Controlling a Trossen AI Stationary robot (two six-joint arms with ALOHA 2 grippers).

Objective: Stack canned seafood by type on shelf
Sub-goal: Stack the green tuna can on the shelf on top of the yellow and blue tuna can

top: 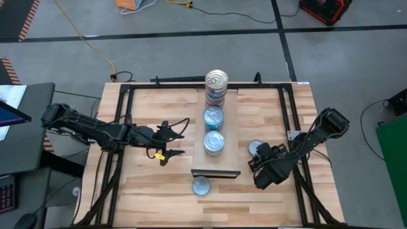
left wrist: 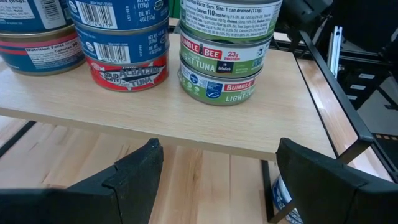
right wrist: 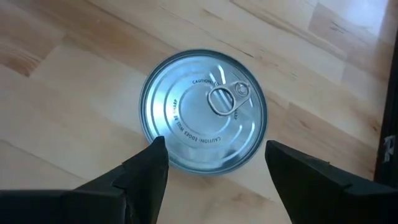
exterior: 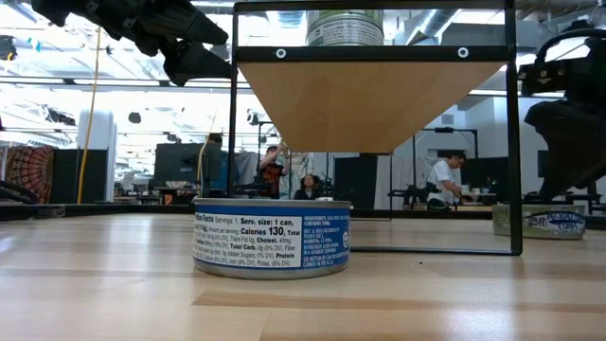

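Three stacks of tins (top: 214,117) stand along the shelf (top: 229,127); one tin (top: 201,186) sits on the table before it; the left gripper (top: 170,141) hangs beside the shelf, fingers spread; the right gripper (top: 255,160), also spread, hovers over another tin (right wrist: 204,112).

Two black jointed arms; the left claw (top: 173,137) carries a small yellow tag

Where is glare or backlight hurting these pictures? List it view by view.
Low view: bright room behind silhouettes the shelf and arms; the near tin stays readable. Right wrist view: soft sheen on the tin lid, embossing legible. Left wrist view: stacked tins evenly lit. High view: even light.
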